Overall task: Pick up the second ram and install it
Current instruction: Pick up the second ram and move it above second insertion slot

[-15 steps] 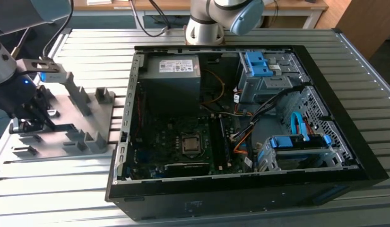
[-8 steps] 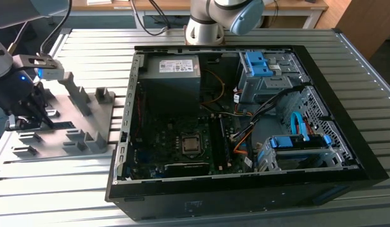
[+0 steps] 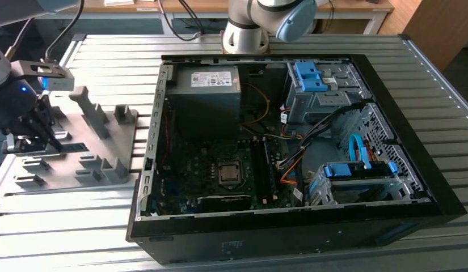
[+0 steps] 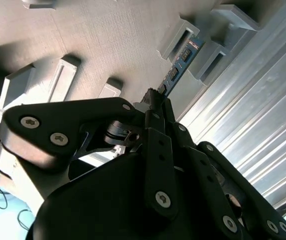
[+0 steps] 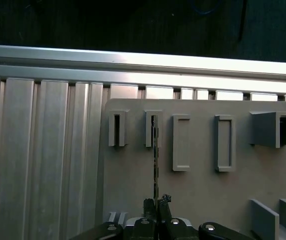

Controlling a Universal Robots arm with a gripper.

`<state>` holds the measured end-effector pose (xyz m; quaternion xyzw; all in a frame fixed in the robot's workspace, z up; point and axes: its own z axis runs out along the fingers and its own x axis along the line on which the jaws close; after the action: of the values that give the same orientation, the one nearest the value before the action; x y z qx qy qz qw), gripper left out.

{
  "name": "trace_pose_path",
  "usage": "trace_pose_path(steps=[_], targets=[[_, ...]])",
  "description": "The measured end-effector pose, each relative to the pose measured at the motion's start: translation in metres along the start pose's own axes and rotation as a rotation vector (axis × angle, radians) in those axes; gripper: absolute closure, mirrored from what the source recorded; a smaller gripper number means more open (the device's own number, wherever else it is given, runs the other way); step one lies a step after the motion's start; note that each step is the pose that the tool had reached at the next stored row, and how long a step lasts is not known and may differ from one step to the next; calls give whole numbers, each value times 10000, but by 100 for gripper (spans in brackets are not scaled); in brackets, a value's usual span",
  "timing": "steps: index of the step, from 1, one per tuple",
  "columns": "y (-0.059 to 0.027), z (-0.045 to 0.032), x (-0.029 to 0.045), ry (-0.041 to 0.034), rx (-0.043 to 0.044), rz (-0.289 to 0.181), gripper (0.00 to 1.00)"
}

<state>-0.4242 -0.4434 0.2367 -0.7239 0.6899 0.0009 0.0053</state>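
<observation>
**One ram stick gripped over the fixture**

One ram (image 4: pixel 182 62) sits between the fingers of the gripper (image 4: pixel 155 102), and the fingers are closed on its near end. In the second wrist view the stick shows as a narrow blue board with a row of small dark chips along its face. It runs straight out from the fingertips (image 4: pixel 152 97) towards two raised grey blocks (image 4: pixel 210 55). Its far end lies between those blocks.

In the first wrist view the ram (image 5: pixel 155 162) is seen edge-on, as a very thin dark line. It reaches from the gripper (image 5: pixel 156 204) up to a narrow upright holder (image 5: pixel 153 129) on the fixture (image 5: pixel 198 192). That holder is the second in a row of four. Whether the stick still rests in the holder or hangs just clear of it, I cannot tell.

In the exterior view the gripper (image 3: pixel 46 139) is low over the grey fixture (image 3: pixel 116 156), at the view's left. The fixture lies on a ribbed metal table (image 3: pixel 67 226).

Close beside it, towards the exterior view's right, an open black case (image 3: pixel 294 235) lies on its side. The motherboard (image 3: pixel 195 170) inside faces up, with cables, a power supply (image 3: pixel 211 85) and blue drive brackets (image 3: pixel 310 76) around it.
</observation>
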Motion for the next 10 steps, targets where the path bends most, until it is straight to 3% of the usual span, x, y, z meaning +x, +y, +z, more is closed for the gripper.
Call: trace_pose_path(steps=[10], targets=[[-1,-119,-1,0,0,0,86]])
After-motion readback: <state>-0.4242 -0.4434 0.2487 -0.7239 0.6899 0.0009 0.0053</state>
